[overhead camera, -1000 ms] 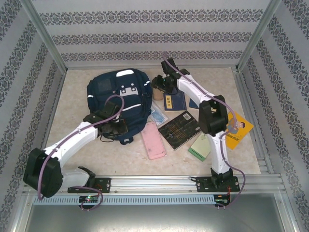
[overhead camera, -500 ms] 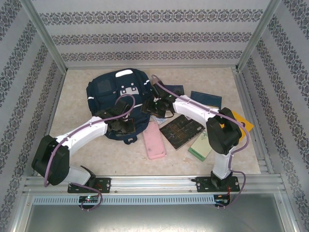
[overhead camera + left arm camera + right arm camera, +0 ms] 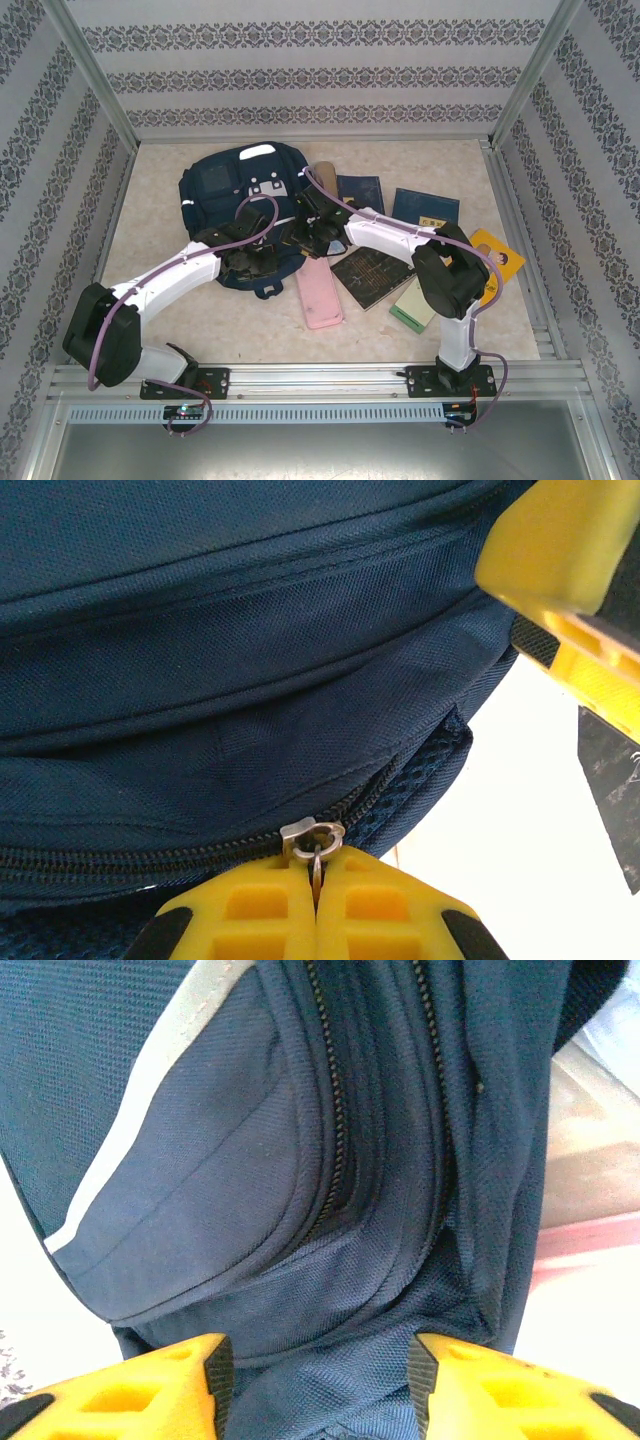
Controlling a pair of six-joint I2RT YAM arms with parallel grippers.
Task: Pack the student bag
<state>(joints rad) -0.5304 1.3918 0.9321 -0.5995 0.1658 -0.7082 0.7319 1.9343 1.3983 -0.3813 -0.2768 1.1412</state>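
The student bag (image 3: 225, 190), navy blue with pale strips, lies at the back left of the table. My left gripper (image 3: 262, 262) sits at the bag's near edge. In the left wrist view its yellow fingers (image 3: 317, 880) are shut on the metal zipper pull (image 3: 316, 838) of a closed zip. My right gripper (image 3: 300, 232) is at the bag's near right corner, close to the left one. In the right wrist view its jaws (image 3: 318, 1370) stand open, with bag fabric (image 3: 250, 1160) bulging between the pads, not pinched.
Right of the bag lie a pink pencil case (image 3: 318, 290), a black book (image 3: 372, 270), two blue books (image 3: 360, 190) (image 3: 425, 206), a green notebook (image 3: 415, 302) and a yellow book (image 3: 497, 262). Patterned walls enclose the table on three sides.
The right arm swung from the blue books at the back over to the bag's right corner, jaws unchanged. The left gripper shifted slightly right along the bag's near edge, still shut.
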